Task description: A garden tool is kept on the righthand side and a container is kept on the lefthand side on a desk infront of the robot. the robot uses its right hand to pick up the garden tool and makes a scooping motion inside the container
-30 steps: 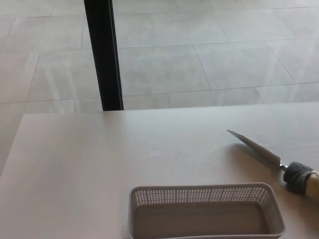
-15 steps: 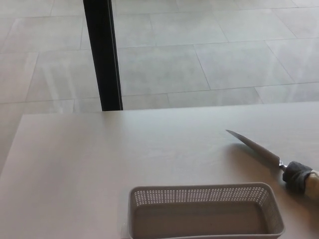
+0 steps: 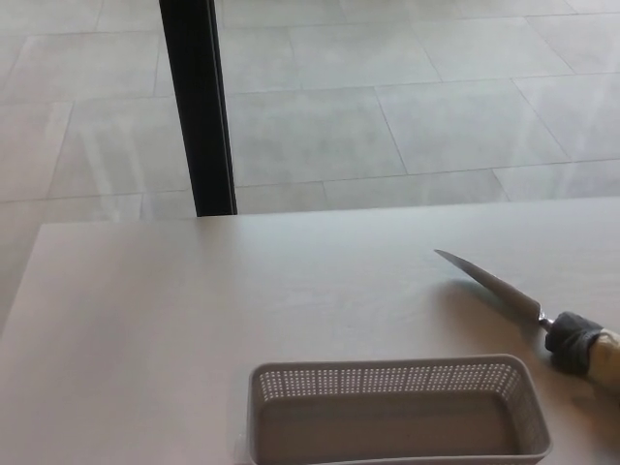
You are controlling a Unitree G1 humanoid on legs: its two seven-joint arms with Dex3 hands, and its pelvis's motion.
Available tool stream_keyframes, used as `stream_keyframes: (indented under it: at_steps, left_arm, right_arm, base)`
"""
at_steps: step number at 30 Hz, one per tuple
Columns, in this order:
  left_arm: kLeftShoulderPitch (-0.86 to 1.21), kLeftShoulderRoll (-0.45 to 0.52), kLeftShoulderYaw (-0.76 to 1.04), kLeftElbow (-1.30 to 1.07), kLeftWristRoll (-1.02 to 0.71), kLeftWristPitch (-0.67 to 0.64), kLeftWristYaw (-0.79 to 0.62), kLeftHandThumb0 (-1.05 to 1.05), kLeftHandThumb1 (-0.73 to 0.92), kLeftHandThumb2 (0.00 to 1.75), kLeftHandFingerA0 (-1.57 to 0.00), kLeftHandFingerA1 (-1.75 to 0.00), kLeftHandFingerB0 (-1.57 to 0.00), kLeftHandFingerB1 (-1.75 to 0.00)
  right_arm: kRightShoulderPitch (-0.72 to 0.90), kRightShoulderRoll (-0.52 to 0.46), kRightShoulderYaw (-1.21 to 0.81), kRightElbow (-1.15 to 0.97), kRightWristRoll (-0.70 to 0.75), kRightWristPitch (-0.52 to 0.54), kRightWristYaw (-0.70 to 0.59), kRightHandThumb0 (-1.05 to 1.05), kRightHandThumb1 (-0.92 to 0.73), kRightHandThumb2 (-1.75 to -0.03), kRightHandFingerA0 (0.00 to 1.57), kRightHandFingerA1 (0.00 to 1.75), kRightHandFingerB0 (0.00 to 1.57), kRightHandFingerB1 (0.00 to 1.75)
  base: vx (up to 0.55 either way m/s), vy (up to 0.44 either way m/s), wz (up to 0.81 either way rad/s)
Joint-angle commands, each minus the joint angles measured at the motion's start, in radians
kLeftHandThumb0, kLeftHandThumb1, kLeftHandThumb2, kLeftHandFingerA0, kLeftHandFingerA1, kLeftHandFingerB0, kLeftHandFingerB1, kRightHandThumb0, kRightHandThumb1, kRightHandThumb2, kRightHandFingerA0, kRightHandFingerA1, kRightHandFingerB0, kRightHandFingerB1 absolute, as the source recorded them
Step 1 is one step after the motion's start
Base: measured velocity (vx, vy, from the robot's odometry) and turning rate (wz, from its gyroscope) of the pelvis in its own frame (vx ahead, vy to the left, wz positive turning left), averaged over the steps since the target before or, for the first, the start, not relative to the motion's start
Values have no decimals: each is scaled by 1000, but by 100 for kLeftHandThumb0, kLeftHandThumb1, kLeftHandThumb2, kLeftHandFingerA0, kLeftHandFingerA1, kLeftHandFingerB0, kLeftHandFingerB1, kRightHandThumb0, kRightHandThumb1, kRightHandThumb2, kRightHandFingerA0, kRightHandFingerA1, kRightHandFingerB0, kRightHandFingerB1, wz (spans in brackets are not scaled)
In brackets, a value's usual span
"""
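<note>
Filling most of the lower view is a pale desk [image 3: 174, 320], its top bare apart from one item. Beyond its far edge lies a floor [image 3: 407, 107] of big light-grey tiles w/ thin grout lines and soft reflections. A black upright post [image 3: 198, 107] stands on that floor, left of centre, its base hidden behind the desk's far edge.

Next in size: the container [image 3: 397, 382], a grey plastic basket, rectangular w/ rounded corners and small perforations along the upper walls. It sits at the desk's near edge, bottom centre, cut off by the frame's lower border. Inside looks empty, plain flat base.

Smallest: the garden tool [image 3: 523, 308], held just above the desk to the right, just beyond the container's right end, apart from it. Narrow pointed metal blade, tip aimed up-left; it runs diagonally down-right to a dark collar [image 3: 572, 347] and then a light-coloured handle [image 3: 608, 356] that leaves the frame at the right edge.

Neither robot hand shows anywhere in the head view, so can't tell whether fingers are wide or narrow. The tool is held by its handle, beyond the frame's right edge.
</note>
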Motion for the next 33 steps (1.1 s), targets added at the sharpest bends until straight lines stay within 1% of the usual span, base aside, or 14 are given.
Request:
stream_keyframes:
  at_steps: [1, 9, 10, 11, 13, 14, 15, 16, 18, 19, 20, 24, 28, 33]
  left_arm:
    - [11, 17, 4, -3, -20, 6, -9, -43, 67, 60, -59, -72, -42, -55]
    - [11, 13, -15, 2, -7, -7, -10, -45, 70, 60, -57, -68, -44, -53]
    - [11, 13, -9, 2, -14, -1, -4, -45, 69, 60, -60, -70, -45, -54]
    - [17, 11, -1, -2, -23, -9, -17, -44, 68, 60, -58, -71, -44, -53]
    - [17, 13, -3, -14, -23, 2, -17, -41, 70, 60, -56, -70, -42, -54]
    - [16, 14, -8, -15, -18, 2, -13, -41, 71, 61, -55, -69, -39, -52]
    - [11, 16, -8, -8, -18, 4, -5, -40, 68, 60, -58, -69, -42, -52]
    - [12, 16, -3, -7, -23, -1, -13, -40, 68, 60, -57, -69, -41, -51]
    - [18, 16, 0, -13, -26, -9, -19, -40, 70, 61, -65, -75, -42, -51]
    - [20, 16, -1, -15, -25, -13, -19, -40, 70, 61, -65, -75, -42, -51]
    - [19, 15, -1, -15, -25, -12, -13, -41, 69, 60, -68, -72, -46, -53]
    - [18, 13, -18, -22, -13, -9, -7, -41, 72, 61, -65, -70, -47, -53]
    - [15, 9, -3, -15, -30, -22, 2, -40, 71, 60, -64, -71, -45, -53]
    - [17, 11, 2, -27, -38, -8, 1, -40, 71, 60, -64, -71, -49, -55]
  right_arm:
    - [-4, 20, 42, -27, -111, 35, -26, -101, -63, -97, 0, 6, 10, 8]
    - [-24, 56, 120, -43, -255, 54, -123, -90, -54, -88, 0, 11, 10, 23]
    - [-23, 61, 131, -28, -278, 53, -155, -74, -46, -85, 0, 25, 8, 34]
    - [-23, 65, 142, -17, -296, 61, -171, -61, -58, -60, 1, 37, 12, 27]
    - [-24, 70, 155, -3, -321, 72, -194, -57, -58, -58, 6, 47, 14, 29]
    - [-25, 70, 168, 15, -342, 74, -215, -54, -58, -58, 13, 50, 15, 29]
    - [-28, 65, 199, 56, -381, 69, -243, -49, -58, -57, 38, 96, 17, 29]
    - [-28, 68, 199, 68, -374, 68, -240, -45, -59, -58, 57, 83, 17, 28]
    - [-28, 69, 227, 135, -397, 16, -309, -35, -65, -59, 93, 115, 37, 34]
    - [-29, 69, 238, 154, -409, 8, -329, -35, -65, -59, 93, 115, 37, 34]
    - [-28, 71, 247, 173, -414, -6, -352, -24, -70, -64, 86, 144, 51, 39]
    - [-11, 68, 280, 220, -445, -44, -433, -28, -70, -61, 84, 157, 88, 55]
    - [-3, 77, 295, 268, -460, -65, -507, -35, -74, -67, 81, 162, 81, 73]
    - [4, 93, 289, 322, -456, -89, -570, -34, -72, -67, 83, 159, 81, 65]
  base:
    - [0, 0, 0]
    - [0, 0, 0]
    - [0, 0, 0]
    - [0, 0, 0]
    - [0, 0, 0]
    - [0, 0, 0]
    - [0, 0, 0]
    - [0, 0, 0]
    - [0, 0, 0]
    - [0, 0, 0]
    - [0, 0, 0]
    - [0, 0, 0]
    - [0, 0, 0]
    - [0, 0, 0]
